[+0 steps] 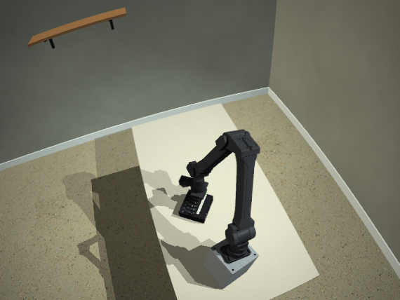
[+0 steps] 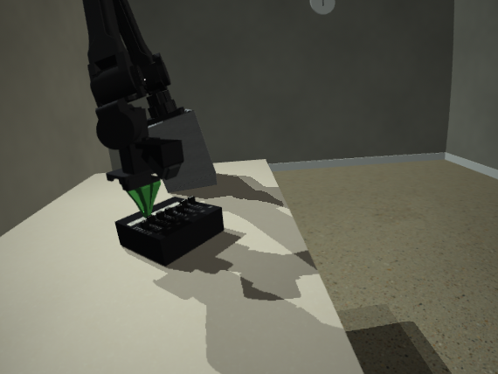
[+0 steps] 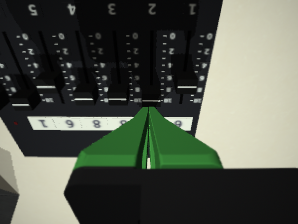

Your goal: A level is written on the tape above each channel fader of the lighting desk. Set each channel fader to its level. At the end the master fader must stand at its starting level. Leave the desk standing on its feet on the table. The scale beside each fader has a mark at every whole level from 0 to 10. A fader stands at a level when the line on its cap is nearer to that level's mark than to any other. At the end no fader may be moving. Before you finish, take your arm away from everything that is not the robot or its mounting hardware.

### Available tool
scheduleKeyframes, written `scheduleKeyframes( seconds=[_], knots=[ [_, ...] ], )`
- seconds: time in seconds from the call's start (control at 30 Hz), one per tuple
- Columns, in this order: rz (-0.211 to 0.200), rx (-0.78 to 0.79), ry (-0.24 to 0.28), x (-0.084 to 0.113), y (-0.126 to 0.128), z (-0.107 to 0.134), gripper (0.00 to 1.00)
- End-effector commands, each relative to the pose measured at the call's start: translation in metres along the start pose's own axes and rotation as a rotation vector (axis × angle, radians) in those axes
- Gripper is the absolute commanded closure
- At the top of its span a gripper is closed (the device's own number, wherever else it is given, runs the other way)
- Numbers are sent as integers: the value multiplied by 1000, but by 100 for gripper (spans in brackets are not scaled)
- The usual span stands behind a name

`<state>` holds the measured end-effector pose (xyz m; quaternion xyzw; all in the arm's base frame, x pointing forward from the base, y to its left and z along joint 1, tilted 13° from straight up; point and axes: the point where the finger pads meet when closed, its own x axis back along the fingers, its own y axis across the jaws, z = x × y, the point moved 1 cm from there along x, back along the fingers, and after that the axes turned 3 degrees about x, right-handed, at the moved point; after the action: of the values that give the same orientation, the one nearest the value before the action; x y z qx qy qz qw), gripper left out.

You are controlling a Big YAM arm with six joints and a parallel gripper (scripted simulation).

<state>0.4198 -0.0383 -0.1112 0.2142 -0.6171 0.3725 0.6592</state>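
Channel numbers, far edge of lighting desk (image 3: 115, 75), upside down: 5 4 3 2 1
Tape strip (image 3: 107, 123), near edge, upside down: 1 9 8 8, one hidden, then 9 or 6, unclear
Fader scales: 0, 2, 4 legible; rest blurred

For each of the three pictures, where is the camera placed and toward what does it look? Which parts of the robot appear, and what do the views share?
Top: high above, looking down at the table; the whole arm on its base block shows, with the lighting desk.
Exterior: low beside the table, facing the far wall; the forearm and shut gripper over the desk show.
Wrist: on the gripper, looking down along the green fingers at the faders and the tape.
Shared: all three show the lighting desk with the gripper tip on it.
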Motion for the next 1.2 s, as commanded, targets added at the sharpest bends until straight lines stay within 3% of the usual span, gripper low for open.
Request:
scheduleKeyframes(
  seconds=[0.0,1.17],
  knots=[
    [25,-7,-27,9,-15,-19,100],
    [25,-4,-26,9,-14,-21,100]
  ],
)
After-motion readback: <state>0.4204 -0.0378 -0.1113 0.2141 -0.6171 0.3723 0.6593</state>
